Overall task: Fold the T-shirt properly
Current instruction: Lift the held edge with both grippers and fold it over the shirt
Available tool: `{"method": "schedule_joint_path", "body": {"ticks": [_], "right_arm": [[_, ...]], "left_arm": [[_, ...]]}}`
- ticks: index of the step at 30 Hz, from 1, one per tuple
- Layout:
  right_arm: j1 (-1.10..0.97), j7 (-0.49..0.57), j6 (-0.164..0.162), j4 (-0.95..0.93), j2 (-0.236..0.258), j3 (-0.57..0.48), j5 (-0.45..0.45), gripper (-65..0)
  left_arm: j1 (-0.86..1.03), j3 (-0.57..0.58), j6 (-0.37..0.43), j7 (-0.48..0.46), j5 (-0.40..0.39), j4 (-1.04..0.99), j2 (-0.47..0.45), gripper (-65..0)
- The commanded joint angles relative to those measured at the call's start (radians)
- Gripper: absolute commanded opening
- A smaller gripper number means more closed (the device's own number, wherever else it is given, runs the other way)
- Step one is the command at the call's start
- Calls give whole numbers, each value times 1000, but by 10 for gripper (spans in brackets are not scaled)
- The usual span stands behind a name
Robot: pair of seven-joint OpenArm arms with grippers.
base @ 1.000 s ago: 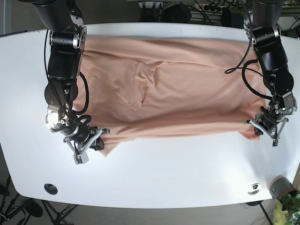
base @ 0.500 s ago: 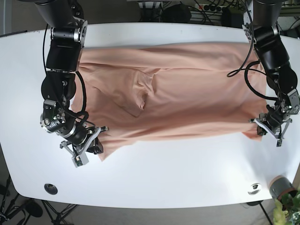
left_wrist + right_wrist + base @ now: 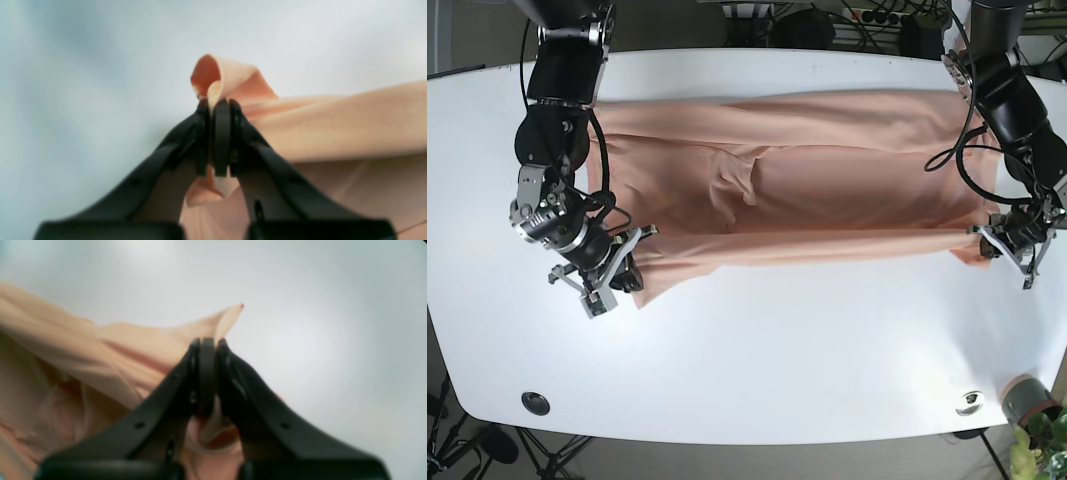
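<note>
T-shirt (image 3: 807,190): peach fabric, spread widthwise across the far half of the white counter (image 3: 757,360); wrinkled near its centre; near edge drawn into a nearly straight line between the two grippers.
Left gripper (image 3: 213,103): closed on a corner of the T-shirt (image 3: 333,123); a small loop of fabric protrudes past the tips, and more fabric hangs between the fingers (image 3: 222,140) below the pinch point.
Left gripper, base view (image 3: 1012,250): at the right edge of the counter, at the near right corner of the garment.
Right gripper (image 3: 206,343): closed on a corner of the T-shirt (image 3: 100,353); a pointed fabric tip extends just beyond the fingers (image 3: 206,373); the fabric trails away to the left of that view.
Right gripper, base view (image 3: 617,275): over the left part of the counter, at the near left corner of the garment, where fabric bunches and droops.
Counter, near half: bare white surface; a dark round fitting (image 3: 535,403) near the left front edge, a light one (image 3: 970,402) near the right front edge.
</note>
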Motion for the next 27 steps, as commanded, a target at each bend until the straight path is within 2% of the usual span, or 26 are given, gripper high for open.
{"method": "schedule_joint_path", "body": {"ticks": [1, 10, 14, 27], "right_arm": [[-7, 9, -1, 80, 6, 4, 12, -650], [-167, -4, -3, 231, 0, 4, 12, -650], [-225, -4, -3, 266, -27, 6, 12, -650], [-391, -4, -3, 313, -35, 6, 12, -650]], "left_arm": [[11, -7, -4, 1, -5, 54, -22, -650], [156, -9, -4, 107, -3, 283, 24, -650], [223, -9, -4, 107, -5, 352, 25, -650], [340, -3, -4, 107, -5, 430, 22, -650]]}}
